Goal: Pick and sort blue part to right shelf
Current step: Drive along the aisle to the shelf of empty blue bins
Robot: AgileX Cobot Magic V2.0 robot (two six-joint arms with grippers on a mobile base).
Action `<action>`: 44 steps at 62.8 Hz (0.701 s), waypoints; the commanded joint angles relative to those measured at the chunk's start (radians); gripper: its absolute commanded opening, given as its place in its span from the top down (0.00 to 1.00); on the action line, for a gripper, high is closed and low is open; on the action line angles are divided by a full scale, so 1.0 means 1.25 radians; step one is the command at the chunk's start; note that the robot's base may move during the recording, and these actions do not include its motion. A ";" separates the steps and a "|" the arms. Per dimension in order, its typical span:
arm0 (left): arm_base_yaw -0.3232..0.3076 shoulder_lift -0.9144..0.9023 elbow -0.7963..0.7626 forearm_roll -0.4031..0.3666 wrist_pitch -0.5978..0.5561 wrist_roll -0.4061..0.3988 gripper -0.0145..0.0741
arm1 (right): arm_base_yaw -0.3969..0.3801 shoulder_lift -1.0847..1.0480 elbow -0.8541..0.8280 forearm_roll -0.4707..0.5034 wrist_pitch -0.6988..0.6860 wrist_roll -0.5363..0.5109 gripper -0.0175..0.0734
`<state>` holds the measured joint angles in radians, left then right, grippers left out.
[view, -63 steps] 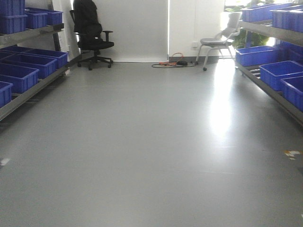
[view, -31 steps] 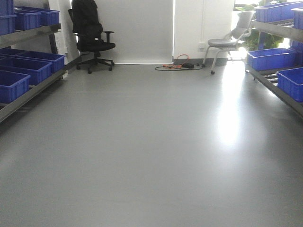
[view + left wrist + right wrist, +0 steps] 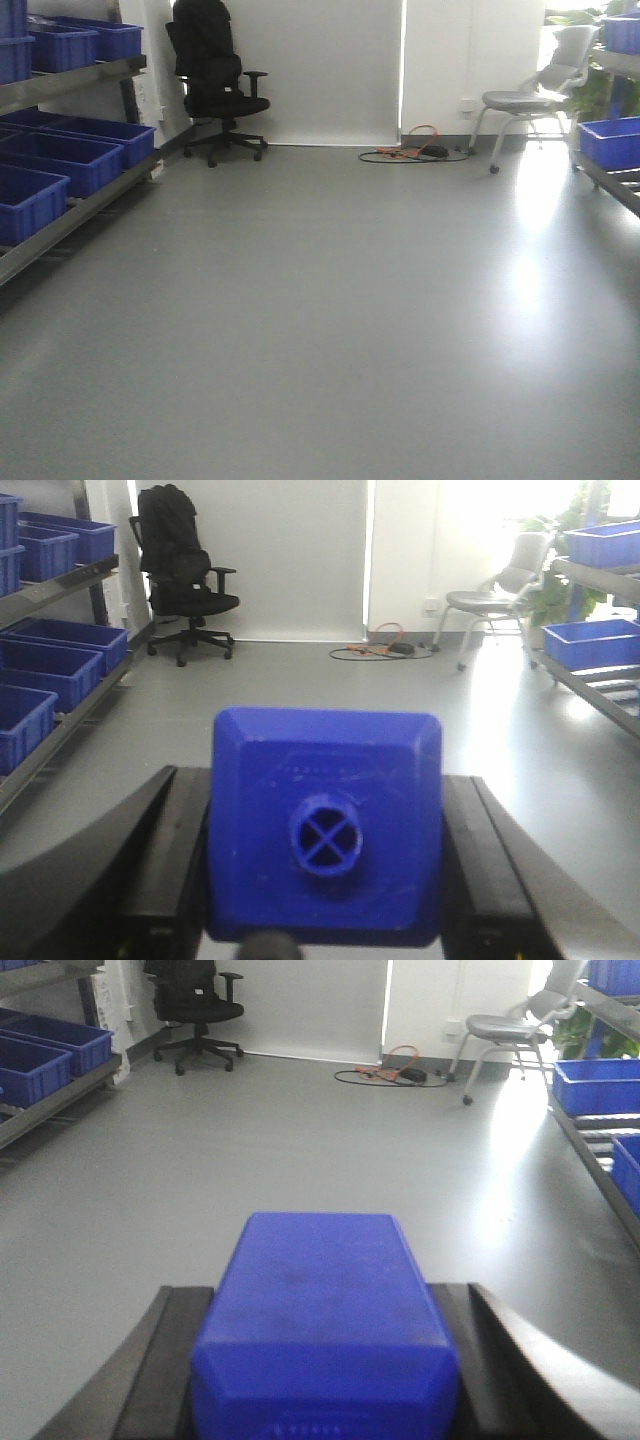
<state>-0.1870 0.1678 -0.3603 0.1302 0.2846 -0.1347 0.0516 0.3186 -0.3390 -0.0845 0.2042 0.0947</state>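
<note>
In the right wrist view, my right gripper (image 3: pixel 325 1295) is shut on the blue part (image 3: pixel 325 1330), a long narrow blue block pointing away from me; its cap is hidden. My left gripper (image 3: pixel 325 780) is shut on a wider blue block (image 3: pixel 325 825) whose square face with a small round knob is turned to the camera. The black fingers (image 3: pixel 165 850) press both its sides. The right shelf (image 3: pixel 600 1125) with blue bins stands ahead on the right, also at the edge of the front view as the right shelf (image 3: pixel 610 165). Neither gripper shows in the front view.
A left rack (image 3: pixel 70 205) holds blue bins. A black office chair (image 3: pixel 220 90) and a grey chair (image 3: pixel 525 100) stand by the far wall, with an orange cable (image 3: pixel 415 150) on the floor between them. Grey floor (image 3: pixel 330 320) runs between the racks.
The front view has swung left and moved forward: the right shelf has slid almost out of frame, and both chairs have shifted right and look closer.
</note>
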 commanded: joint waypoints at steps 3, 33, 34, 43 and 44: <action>0.002 0.008 -0.025 0.004 -0.071 0.000 0.38 | -0.003 0.005 -0.024 -0.009 -0.072 -0.002 0.39; 0.002 0.008 -0.025 0.004 -0.071 0.000 0.38 | -0.003 0.005 -0.024 -0.009 -0.072 -0.002 0.39; 0.002 0.008 -0.025 0.004 -0.071 0.000 0.38 | -0.003 0.005 -0.024 -0.009 -0.072 -0.002 0.39; 0.002 0.008 -0.025 0.004 -0.071 0.000 0.38 | -0.003 0.005 -0.024 -0.009 -0.072 -0.002 0.39; 0.002 0.008 -0.025 0.004 -0.071 0.000 0.38 | -0.003 0.005 -0.024 -0.009 -0.072 -0.002 0.39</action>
<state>-0.1870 0.1678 -0.3603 0.1302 0.2846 -0.1347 0.0516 0.3186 -0.3390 -0.0845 0.2042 0.0947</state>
